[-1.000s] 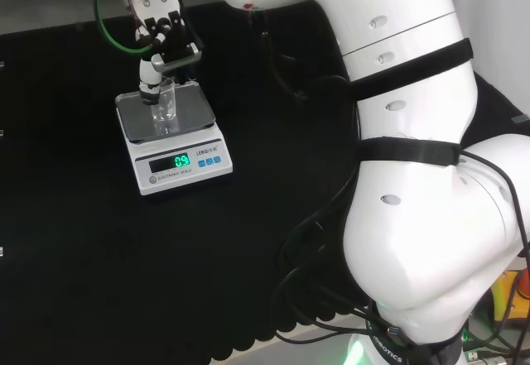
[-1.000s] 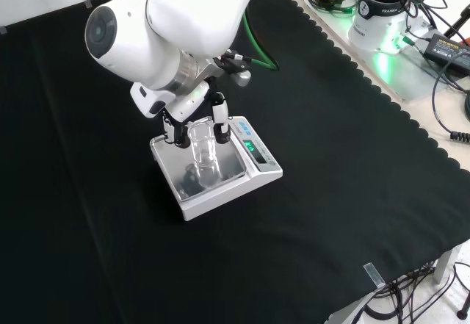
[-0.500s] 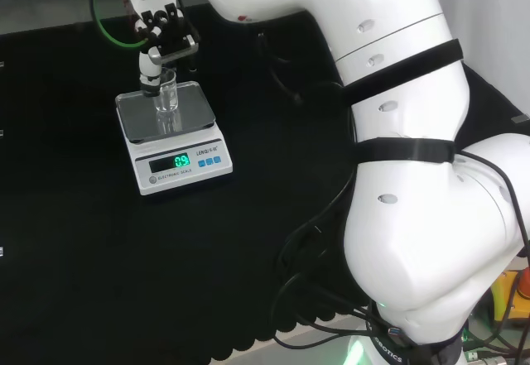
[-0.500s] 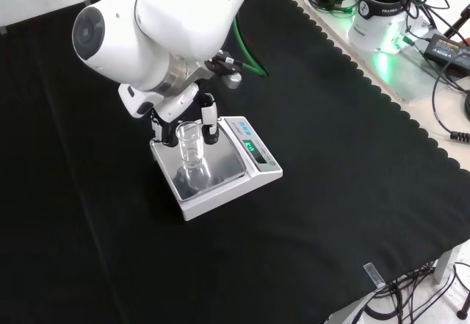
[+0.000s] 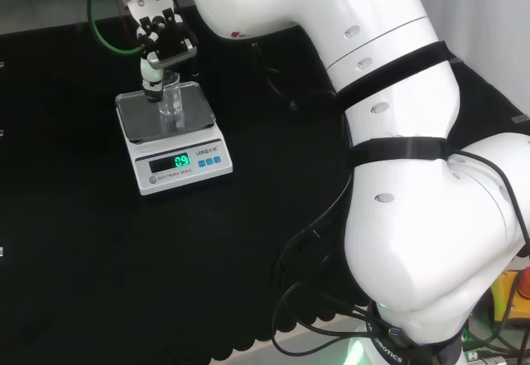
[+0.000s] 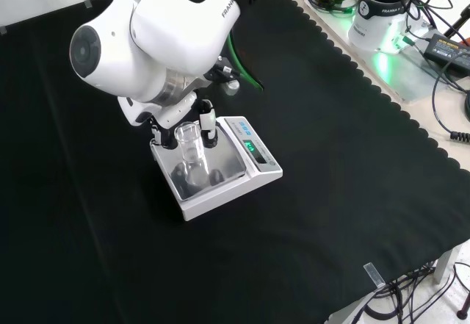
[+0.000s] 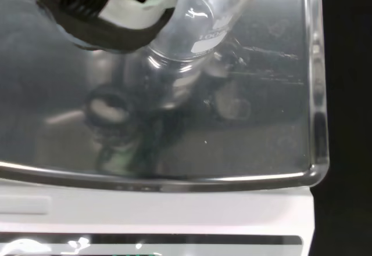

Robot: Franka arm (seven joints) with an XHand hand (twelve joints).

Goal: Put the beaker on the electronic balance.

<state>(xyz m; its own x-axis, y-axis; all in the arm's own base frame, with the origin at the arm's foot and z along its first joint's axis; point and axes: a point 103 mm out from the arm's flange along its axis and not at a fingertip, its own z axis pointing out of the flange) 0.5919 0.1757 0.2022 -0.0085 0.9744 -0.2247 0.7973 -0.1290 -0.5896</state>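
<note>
Hand [image 6: 183, 122] higher, beaker [image 6: 190, 145] still gripped

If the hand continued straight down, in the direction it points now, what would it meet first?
Most likely the steel pan of the electronic balance. The hand points down with its fingers around the beaker, which seems to stand on that pan; whether the beaker's base touches it is unclear.

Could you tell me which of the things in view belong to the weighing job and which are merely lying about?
Job:
- beaker, clear, over the pan
- electronic balance
- hand, fingers either side of the beaker

Lying about:
- black cloth
- cables and boxes past the cloth's edge, front view
</note>
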